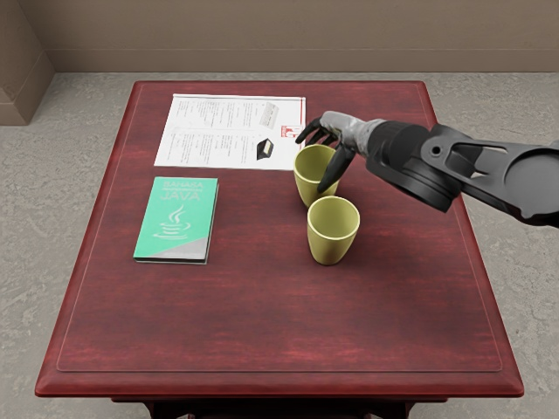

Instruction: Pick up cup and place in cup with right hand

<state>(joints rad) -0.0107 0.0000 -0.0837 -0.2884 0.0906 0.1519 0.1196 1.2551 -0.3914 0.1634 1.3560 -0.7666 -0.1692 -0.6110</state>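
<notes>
Two upright yellow-green cups (332, 249), close together

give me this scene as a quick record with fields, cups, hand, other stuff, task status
far cup: yellow-green, upright
near cup: same colour, upright, its opening showing nothing inside
right hand: over the far cup, fingers spread; contact unclear
left arm: out of view
book: green, titled java, left of the cups
printed sheet: beyond the book
status: cups not nested

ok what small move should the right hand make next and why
The right hand should probably close on the farther cup: its fingers are spread by the far rim, while its thumb reaches down the near side.
</notes>
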